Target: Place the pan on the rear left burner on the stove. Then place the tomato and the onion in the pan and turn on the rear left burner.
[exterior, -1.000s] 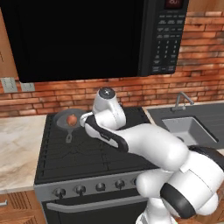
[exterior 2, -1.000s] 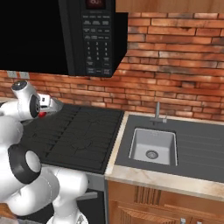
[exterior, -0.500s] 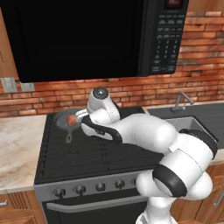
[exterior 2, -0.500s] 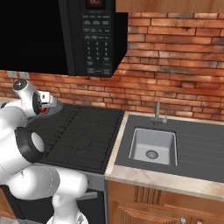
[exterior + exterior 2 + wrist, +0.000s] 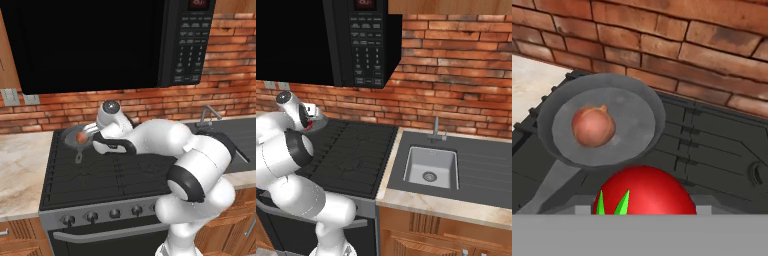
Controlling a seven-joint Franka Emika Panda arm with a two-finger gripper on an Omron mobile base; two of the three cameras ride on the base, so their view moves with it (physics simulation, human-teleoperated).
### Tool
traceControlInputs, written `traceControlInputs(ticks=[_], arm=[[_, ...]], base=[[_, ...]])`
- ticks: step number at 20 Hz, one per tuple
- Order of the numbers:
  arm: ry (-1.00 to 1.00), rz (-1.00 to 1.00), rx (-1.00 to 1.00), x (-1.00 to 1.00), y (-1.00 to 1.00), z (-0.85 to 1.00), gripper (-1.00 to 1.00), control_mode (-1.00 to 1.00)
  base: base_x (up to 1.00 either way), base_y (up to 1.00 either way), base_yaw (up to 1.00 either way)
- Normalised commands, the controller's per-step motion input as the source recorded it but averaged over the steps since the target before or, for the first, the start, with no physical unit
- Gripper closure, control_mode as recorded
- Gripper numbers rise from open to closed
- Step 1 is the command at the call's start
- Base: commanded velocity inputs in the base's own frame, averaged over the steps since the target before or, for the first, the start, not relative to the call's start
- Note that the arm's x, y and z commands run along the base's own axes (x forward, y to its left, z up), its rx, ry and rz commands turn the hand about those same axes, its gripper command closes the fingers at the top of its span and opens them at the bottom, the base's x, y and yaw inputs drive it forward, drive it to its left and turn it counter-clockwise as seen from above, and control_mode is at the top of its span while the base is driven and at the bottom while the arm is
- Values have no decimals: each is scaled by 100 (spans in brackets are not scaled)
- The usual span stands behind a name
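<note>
Grey metal forms the small round pan [image 5: 602,125], which sits on the rear left burner of the black gas stove [image 5: 125,172], close to the red brick wall [image 5: 662,45] behind it; in the left base view the pan [image 5: 70,137] lies at the far left corner of the cooktop with its short dark handle [image 5: 79,157] pointing toward the front. Inside the pan, left of centre in the hand view, rests the orange-brown onion [image 5: 593,125], lying on the pan floor and apart from the rim. The shiny red tomato [image 5: 644,192], its green top visible at the lower edge, fills the near foreground of the hand view, held between the jaws of the gripper [image 5: 86,134], which are closed on it at a partly spread width; it hangs just outside the near rim of the pan and is not yet in it. In the left base view the white arm reaches across the grates from the lower right, with the gripper at the pan's right edge and a red-orange patch visible beside the fingers. A row of dark round knobs [image 5: 115,213] runs along the grey front panel. To the right of the stove lies the dark grey sink counter [image 5: 476,170] with its basin [image 5: 431,167] and faucet [image 5: 436,130], and a black microwave [image 5: 363,42] hangs above the cooktop.
</note>
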Motion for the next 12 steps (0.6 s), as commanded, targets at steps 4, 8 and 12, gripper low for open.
traceControlInputs(ticks=[4, 8, 12], arm=[[0, 1, 0, 24, 15, -23, 100, -100], [0, 0, 0, 25, 15, -21, 100, -100], [0, 0, 0, 27, 6, -7, 100, -100]], base=[[0, 0, 0], [0, 0, 0], [0, 0, 0]])
